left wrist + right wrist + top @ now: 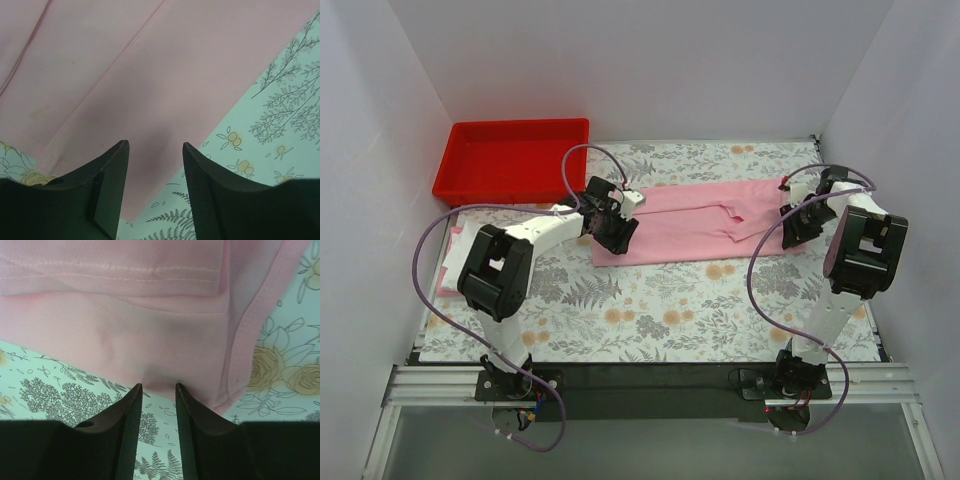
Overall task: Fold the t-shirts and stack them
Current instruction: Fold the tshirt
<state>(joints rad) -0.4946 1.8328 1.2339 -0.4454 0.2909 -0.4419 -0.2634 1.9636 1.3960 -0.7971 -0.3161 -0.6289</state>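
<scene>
On the table [670,320], right of the red tray [520,124], keep the long pink shirt [690,225] flat and lift both ends together. Shut the left gripper [155,145], jaws spread over the end nearer the tray, first; check the right gripper [158,386] at the end farther from it, jaws narrowed at the hem, pinch impossible to tell.

A lab test booth (plain white walls [620,60] enclose the table [660,377]).
</scene>
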